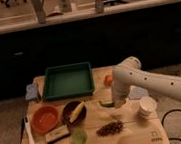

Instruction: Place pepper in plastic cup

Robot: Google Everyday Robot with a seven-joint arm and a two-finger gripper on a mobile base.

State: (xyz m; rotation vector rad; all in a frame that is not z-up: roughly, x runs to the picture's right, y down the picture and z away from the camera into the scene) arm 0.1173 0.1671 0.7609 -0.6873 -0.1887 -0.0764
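Dark-green pepper [106, 103] sits pinched in the closed claw [114, 103] at frame centre, low over the wooden tabletop [136, 137]; the plastic cup [79, 136] stands apart, lower left.

We see the white tool [119, 101] low over the pale wooden counter [133, 138], just beside the dark-green pepper [107, 103]. The plastic cup [79, 136] is of a translucent light green. The tray [67, 82] is deep green. One bowl [45, 118] is orange, the other bowl [65, 112] is dark brown with a yellow piece [78, 111] in it. The tomato [108, 79] is red-orange, the taller cup [148, 107] white, the cloth [32, 91] grey-blue.
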